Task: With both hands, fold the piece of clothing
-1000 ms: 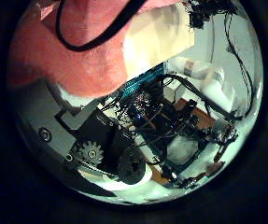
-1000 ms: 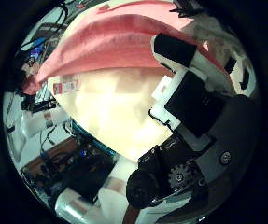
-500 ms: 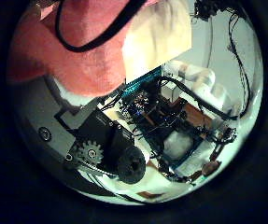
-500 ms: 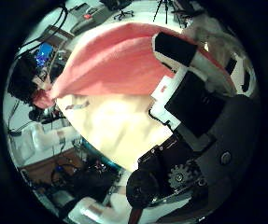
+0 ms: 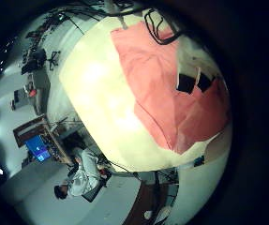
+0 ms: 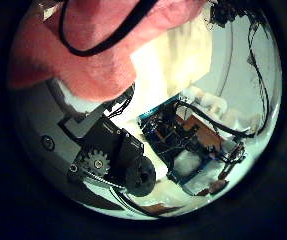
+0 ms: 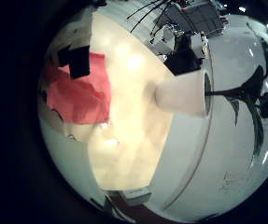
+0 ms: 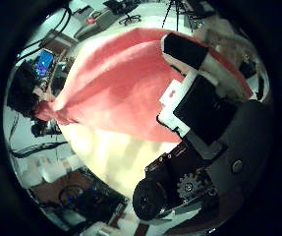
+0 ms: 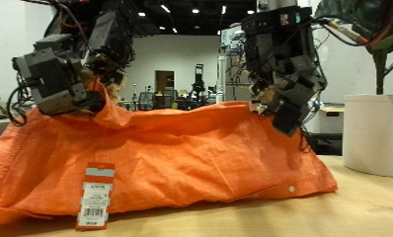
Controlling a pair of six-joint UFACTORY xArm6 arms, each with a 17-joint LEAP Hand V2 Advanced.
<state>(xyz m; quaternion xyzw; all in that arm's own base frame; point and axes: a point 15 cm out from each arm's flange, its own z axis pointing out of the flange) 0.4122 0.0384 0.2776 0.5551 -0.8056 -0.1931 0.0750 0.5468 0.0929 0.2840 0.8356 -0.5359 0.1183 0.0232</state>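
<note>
While its lower edge rests on the wooden table (image 9: 367, 212), the orange garment (image 9: 184, 158) hangs mid-frame with a tag (image 9: 97, 202) at lower left. The left hand (image 9: 68, 74) and right hand (image 9: 283, 84) pinch its top corners; fingertips are buried in cloth. Behind stands a white pot (image 9: 377, 133).

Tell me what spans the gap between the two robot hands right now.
In the outside view, the orange garment stretches between the left robot hand and right robot hand, its top edge sagging between them.
</note>
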